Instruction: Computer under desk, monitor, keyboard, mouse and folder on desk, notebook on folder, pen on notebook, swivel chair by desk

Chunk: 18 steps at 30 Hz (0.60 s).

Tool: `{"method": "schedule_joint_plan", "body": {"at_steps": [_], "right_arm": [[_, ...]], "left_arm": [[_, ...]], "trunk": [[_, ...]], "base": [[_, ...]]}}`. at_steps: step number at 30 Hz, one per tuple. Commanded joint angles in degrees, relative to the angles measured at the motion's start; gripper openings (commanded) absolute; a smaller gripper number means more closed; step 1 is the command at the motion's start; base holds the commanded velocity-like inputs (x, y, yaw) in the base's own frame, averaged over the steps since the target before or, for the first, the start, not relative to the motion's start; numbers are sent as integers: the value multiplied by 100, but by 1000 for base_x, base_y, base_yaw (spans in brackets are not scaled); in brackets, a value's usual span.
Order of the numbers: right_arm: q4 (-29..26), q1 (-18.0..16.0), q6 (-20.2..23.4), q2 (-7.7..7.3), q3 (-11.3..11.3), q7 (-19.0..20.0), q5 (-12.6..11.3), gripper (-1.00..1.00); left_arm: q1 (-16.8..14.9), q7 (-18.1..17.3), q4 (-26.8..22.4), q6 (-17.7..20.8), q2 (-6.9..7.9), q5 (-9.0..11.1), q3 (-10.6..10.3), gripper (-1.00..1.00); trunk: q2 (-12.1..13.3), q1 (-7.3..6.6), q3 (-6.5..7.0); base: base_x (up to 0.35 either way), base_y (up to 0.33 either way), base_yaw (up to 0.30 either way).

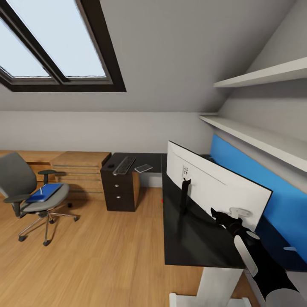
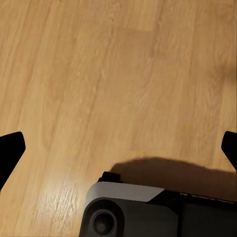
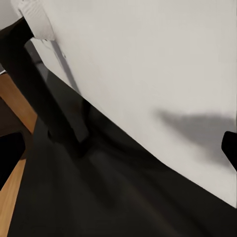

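Observation:
The monitor (image 1: 213,184) stands on the black desk (image 1: 187,243), its white back (image 3: 148,64) toward me and its black stand arm (image 3: 54,98) planted on the top. My right gripper (image 1: 221,214) hovers open just behind the monitor's lower edge, fingertips (image 3: 10,153) spread wide. The keyboard (image 1: 124,165) lies on the far wing of the desk, with a flat grey pad (image 1: 143,168) beside it. The swivel chair (image 1: 25,187) stands at the left on the floor, with the blue folder (image 1: 44,192) on its seat. My left gripper (image 2: 118,148) hangs open over bare floor. The computer is hidden.
Black drawers (image 1: 119,189) sit under the desk's far end, beside a light wooden chest (image 1: 81,170). A blue wall panel (image 1: 264,200) and white shelves (image 1: 256,136) run along the right wall. Wooden floor (image 1: 106,256) lies open between chair and desk.

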Motion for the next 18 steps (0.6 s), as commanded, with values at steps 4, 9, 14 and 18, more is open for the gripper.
{"method": "schedule_joint_plan", "body": {"at_steps": [4,9,14,18], "right_arm": [[-9,1,22,-4,4,-44,-57,100],[-9,1,-72,-5,3,-62,-57,100],[0,1,-333,-5,-1,-82,-57,100],[0,1,-342,-12,-4,-82,-57,100]], "left_arm": [[-3,36,3,-20,21,39,-49,100],[-3,36,0,-20,108,54,-39,100],[-3,-493,-486,-5,988,1150,802,100],[-3,-1072,-811,-34,1176,1518,949,100]], "trunk": [[-3,5,-2],[-3,5,-2],[-3,5,-2],[-3,5,-2]], "base": [[313,-14,0],[319,-79,0],[245,-128,0],[49,-67,0]]}}
